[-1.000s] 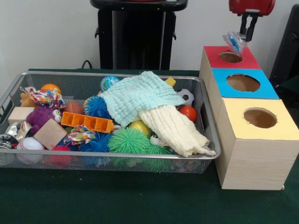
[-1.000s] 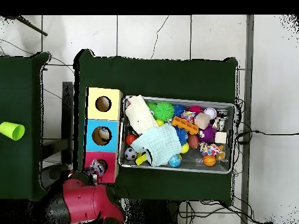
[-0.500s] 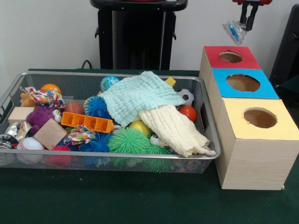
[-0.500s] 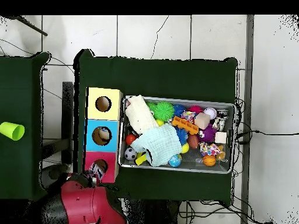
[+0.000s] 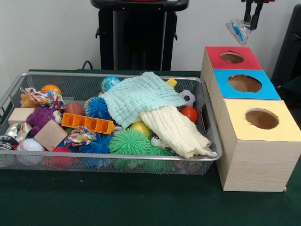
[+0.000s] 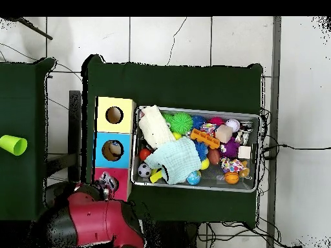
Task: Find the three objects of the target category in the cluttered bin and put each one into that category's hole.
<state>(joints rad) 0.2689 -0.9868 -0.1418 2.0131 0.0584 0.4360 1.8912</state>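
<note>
At the top right of the front view my gripper (image 5: 249,24) hangs above and slightly behind the red-topped box (image 5: 214,52). It is shut on a crumpled clear plastic wrapper (image 5: 236,29) with blue print, which dangles to the left of the fingers. The wrapper is well above the red box's hole (image 5: 232,57). In the overhead view the wrapper (image 6: 106,185) shows over the red box's (image 6: 122,181) hole, with the red arm (image 6: 90,219) below it. The wire bin (image 5: 207,110) holds the clutter, partly hidden under a mint cloth (image 5: 141,96) and a cream cloth (image 5: 178,132).
A blue-topped box (image 5: 268,92) and a yellow-topped box (image 5: 287,129) stand in a row in front of the red one, each with a round hole. The bin holds spiky balls, wooden blocks, an orange tray, a soccer ball and other toys. A green cup (image 6: 13,144) lies on the side table.
The gripper has risen from just above the red box's hole, keeping the wrapper in its grip. Nothing in the bin has moved.
</note>
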